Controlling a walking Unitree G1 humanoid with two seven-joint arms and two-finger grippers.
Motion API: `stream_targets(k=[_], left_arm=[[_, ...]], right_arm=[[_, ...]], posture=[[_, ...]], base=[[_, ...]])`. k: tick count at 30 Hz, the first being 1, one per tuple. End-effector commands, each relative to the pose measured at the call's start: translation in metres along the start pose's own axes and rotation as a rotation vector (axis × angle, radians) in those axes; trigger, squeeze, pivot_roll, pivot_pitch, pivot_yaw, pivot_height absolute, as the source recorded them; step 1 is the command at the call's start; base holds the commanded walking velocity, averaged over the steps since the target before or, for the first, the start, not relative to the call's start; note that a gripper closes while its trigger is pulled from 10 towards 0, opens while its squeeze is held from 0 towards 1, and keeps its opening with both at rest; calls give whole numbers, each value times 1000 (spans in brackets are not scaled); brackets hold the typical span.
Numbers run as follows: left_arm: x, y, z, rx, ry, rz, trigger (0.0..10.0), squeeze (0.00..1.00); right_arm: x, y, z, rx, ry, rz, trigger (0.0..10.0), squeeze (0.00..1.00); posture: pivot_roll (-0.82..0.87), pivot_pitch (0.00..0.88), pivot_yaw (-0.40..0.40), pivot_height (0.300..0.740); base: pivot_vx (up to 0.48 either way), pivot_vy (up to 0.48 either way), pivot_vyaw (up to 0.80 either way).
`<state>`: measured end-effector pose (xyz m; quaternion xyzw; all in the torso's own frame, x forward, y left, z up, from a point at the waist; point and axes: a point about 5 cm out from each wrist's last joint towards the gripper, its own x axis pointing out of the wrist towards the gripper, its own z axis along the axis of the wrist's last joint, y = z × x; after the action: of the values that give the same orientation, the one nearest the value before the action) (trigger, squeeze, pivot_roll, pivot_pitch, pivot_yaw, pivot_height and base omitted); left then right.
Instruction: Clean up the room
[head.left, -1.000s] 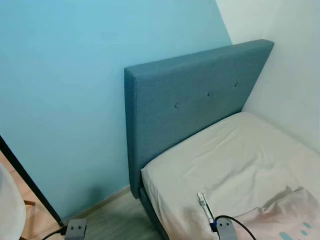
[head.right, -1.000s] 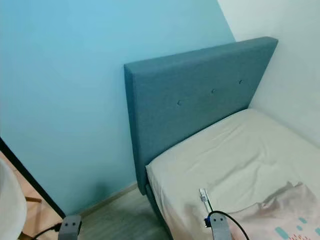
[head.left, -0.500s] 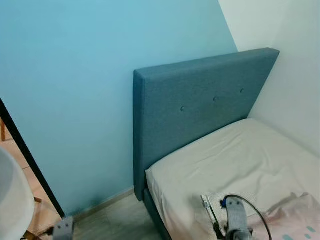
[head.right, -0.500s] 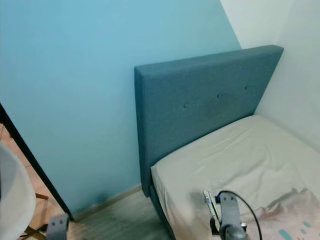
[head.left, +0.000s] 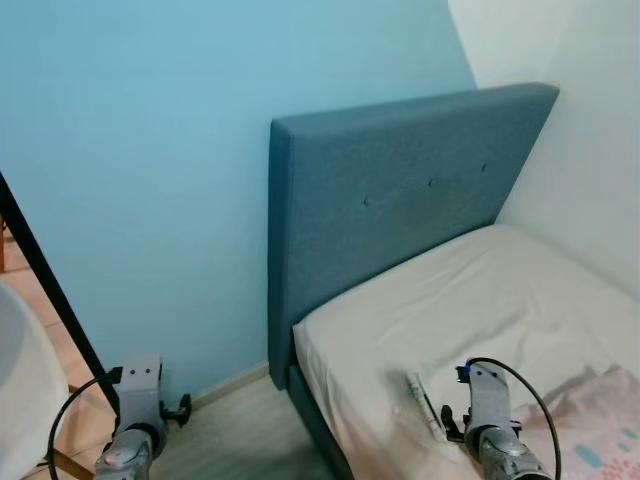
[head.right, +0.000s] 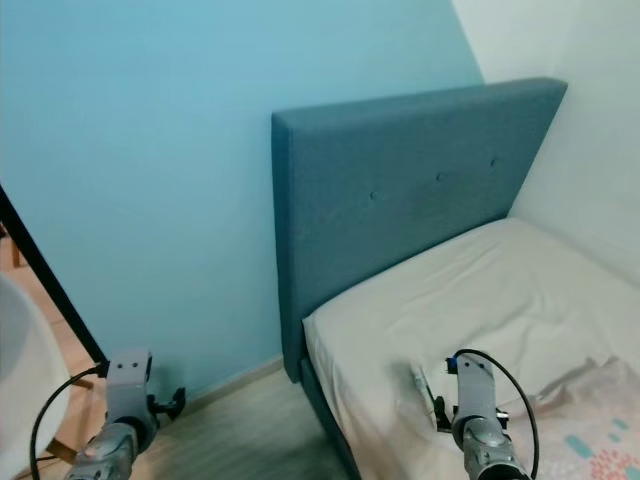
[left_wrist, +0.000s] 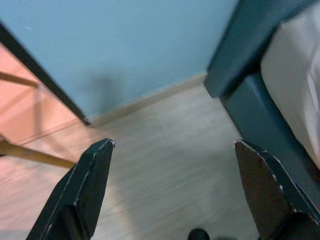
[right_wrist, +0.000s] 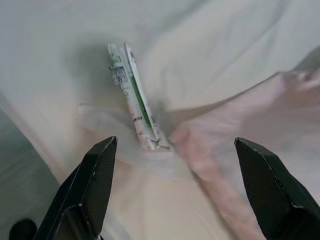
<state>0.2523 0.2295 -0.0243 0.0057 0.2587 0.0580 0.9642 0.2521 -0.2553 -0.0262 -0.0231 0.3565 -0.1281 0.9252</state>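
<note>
Right jaws wide above tube

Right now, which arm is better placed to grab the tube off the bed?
Right. The right end effector hangs open over the mattress, with the white tube just ahead of it. The left end effector is over the floor beside the bed.

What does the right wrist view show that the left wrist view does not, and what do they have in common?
Right wrist view: a crumpled white tube with green print lying on the cream bed sheet, beside a pale pink blanket, below the open right gripper.

Left wrist view: the open left gripper over a light wood-look floor, with the light blue wall and dark blue bed frame.

Both: two black fingers spread apart, holding nothing, and part of the bed.
</note>
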Motion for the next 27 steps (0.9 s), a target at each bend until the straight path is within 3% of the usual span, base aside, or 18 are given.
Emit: stream_targets(k=[1,7,15,19,25,27], left_arm=[[-2,-6,-6,25,12,-34,10000,0],[-13,3,-26,68,60,-36,10000,0],[-20,10,-36,112,76,-44,10000,0],[-32,21,-48,217,84,-93,10000,0],[-38,25,-53,256,86,-115,10000,0],[-41,28,-55,269,82,-122,10000,0]], right_arm=[[0,0,2,25,-16,2,10000,0],[0,8,6,57,-44,53,10000,0],[1,16,12,55,-73,98,10000,0],[2,28,43,97,-178,186,10000,0],[2,32,62,96,-242,206,10000,0],[1,31,81,86,-314,194,10000,0]], posture=[[-6,49,-61,615],[23,82,-41,585],[52,116,-27,570],[88,178,4,550],[98,192,9,535],[115,220,16,525]], base=[[0,0,0],[0,0,0],[0,0,0],[0,0,0],[0,0,0],[0,0,0]])
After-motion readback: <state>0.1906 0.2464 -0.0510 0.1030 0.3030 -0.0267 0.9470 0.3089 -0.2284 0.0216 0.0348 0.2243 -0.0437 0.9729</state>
